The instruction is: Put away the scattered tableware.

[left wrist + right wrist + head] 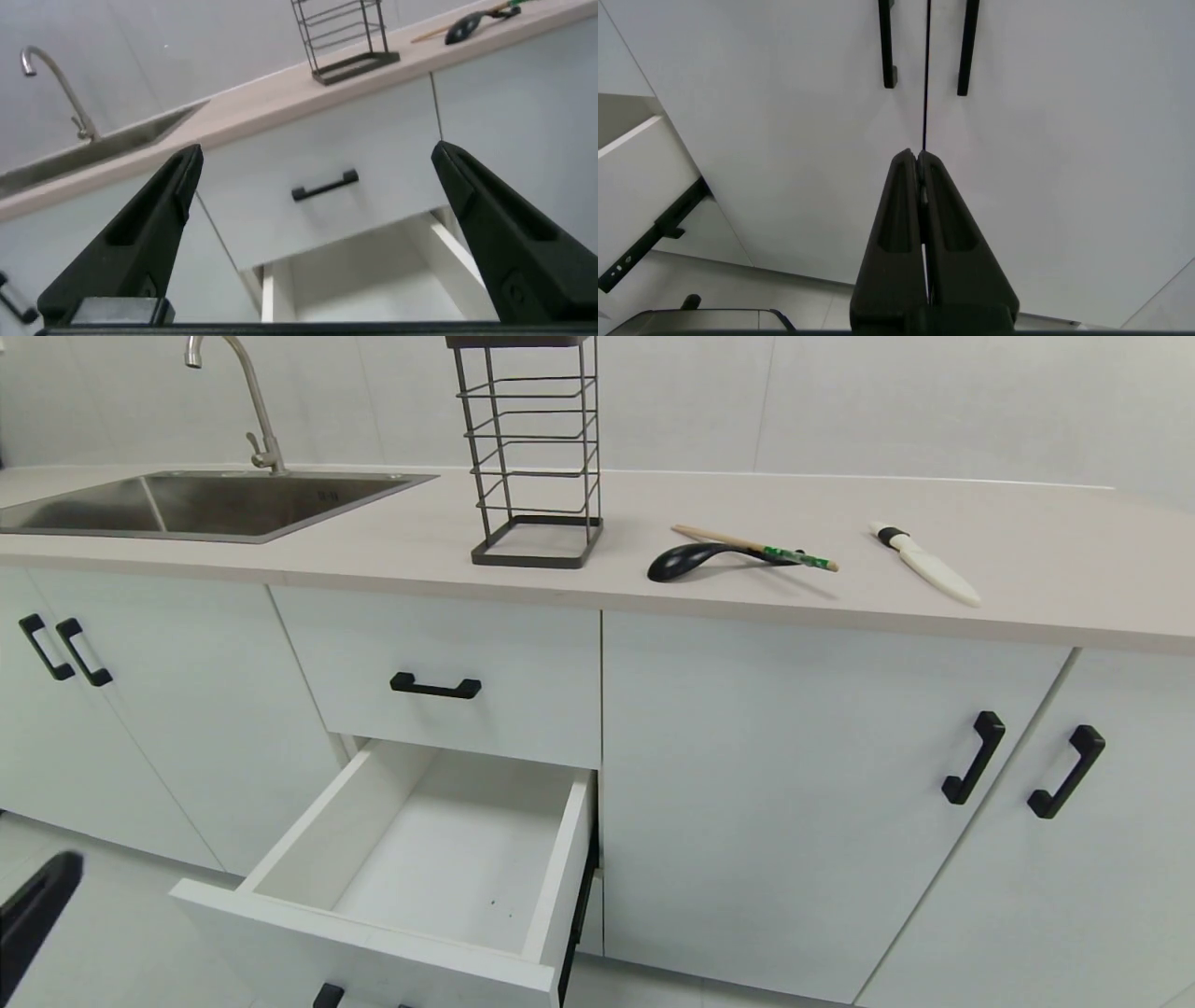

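Setting: a pale bench [1027, 551] is running along a white tiled wall, with a sink [112, 509] at the robot's left and a wire rack [537, 457] standing mid-bench.
Storage: a lower drawer [373, 947] is standing pulled open below the bench, with nothing lying inside it.
Black spoon [686, 560]: it is lying on the bench just right of the rack. Its long axis is running roughly along the bench's front edge, with the bowl pointing towards the rack.
Chopsticks [752, 547]: they are resting across the spoon's handle. They are lying almost parallel to it, with the green-patterned ends pointing to the robot's right.
White utensil [929, 565]: it is lying well apart to the right, on a diagonal. Its black-banded end is pointing towards the wall and its pale tip towards the front edge.
Left gripper [316, 154]: it is hanging low before the drawers, its fingers [149, 233] spread wide and holding nothing.
Right gripper [921, 159]: it is hanging low facing the cabinet doors, its fingers [901, 215] pressed together and empty.
Step in hand: the storage appears ready and no piece is being carried, so the first pick seems to be coming due.
Next move calls for: lifting an arm to bench height and setting spread fingers across a handle's long axis, probably the chopsticks first, since they are lying on top.
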You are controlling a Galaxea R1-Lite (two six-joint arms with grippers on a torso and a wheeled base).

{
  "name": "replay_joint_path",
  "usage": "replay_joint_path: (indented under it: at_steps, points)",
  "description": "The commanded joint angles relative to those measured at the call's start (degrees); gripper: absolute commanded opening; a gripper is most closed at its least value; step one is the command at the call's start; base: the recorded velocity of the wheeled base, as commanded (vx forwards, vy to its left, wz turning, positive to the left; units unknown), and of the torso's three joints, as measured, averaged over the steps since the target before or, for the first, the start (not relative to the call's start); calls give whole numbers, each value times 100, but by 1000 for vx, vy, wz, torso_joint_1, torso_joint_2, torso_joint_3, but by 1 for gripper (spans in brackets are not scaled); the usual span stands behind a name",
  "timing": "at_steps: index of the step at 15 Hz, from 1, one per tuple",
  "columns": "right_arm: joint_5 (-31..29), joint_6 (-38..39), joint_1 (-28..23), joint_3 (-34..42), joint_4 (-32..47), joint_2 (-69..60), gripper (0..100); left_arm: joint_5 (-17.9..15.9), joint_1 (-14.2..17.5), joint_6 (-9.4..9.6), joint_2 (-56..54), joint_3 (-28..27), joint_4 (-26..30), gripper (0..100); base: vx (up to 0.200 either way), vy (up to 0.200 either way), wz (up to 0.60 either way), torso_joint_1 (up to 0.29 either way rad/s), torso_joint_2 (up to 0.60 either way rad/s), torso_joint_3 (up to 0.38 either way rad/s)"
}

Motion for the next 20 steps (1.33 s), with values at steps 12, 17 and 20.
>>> replay_joint_path:
  at_steps: [12,17,20]
  points:
    - [-16,-9,1,-7,8,8,0,972,934,-1531,-2820,827,3871,100,0,0,0,0,0,0]
    - [-25,-9,1,-7,-1,8,0,813,934,-1566,-2820,853,3766,100,0,0,0,0,0,0]
    - [-25,-9,1,2,-1,8,0,813,934,-1583,-2820,853,3766,100,0,0,0,155,-123,-35]
